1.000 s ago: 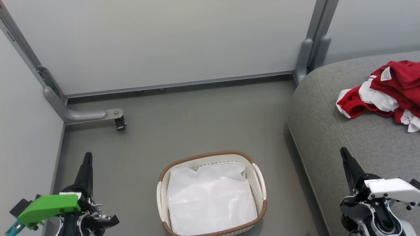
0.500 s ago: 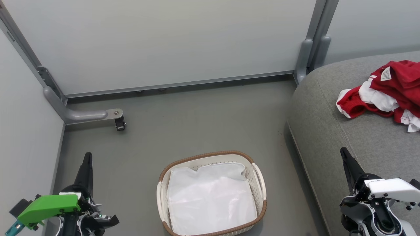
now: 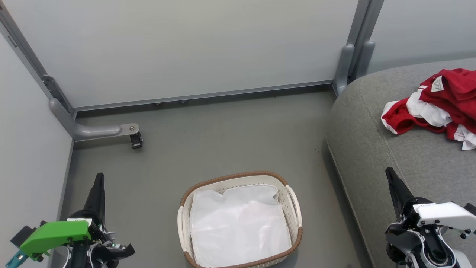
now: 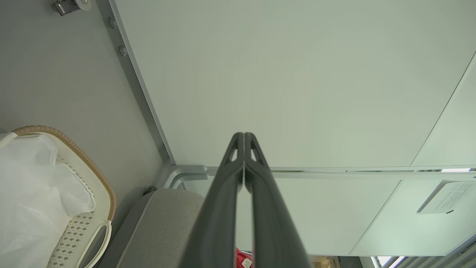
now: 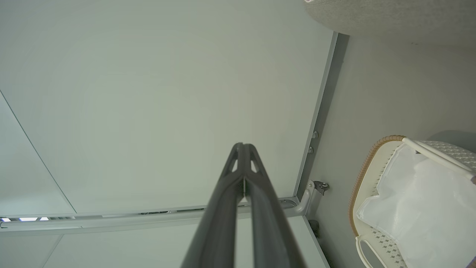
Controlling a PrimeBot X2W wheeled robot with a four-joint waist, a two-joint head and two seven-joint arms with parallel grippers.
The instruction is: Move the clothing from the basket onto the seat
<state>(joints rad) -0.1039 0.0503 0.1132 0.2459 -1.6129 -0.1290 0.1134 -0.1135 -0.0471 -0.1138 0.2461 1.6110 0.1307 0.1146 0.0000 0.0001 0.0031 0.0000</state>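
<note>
Your red clothing (image 3: 442, 104) lies on the grey seat (image 3: 390, 160), well apart from the basket (image 3: 294, 208) on the floor (image 3: 223, 141), which holds a white sheet (image 3: 238, 227). Your left fingers (image 4: 241, 140) are pressed together and hold nothing. Your right fingers (image 5: 241, 149) are pressed together too, holding nothing.

The left gripper (image 3: 99, 183), rising from a green wrist cover (image 3: 55, 232), and the right gripper (image 3: 391, 176), rising from a white wrist cover (image 3: 444, 214), point forward, well apart, each pair of long dark fingers pressed together at the tips.
</note>
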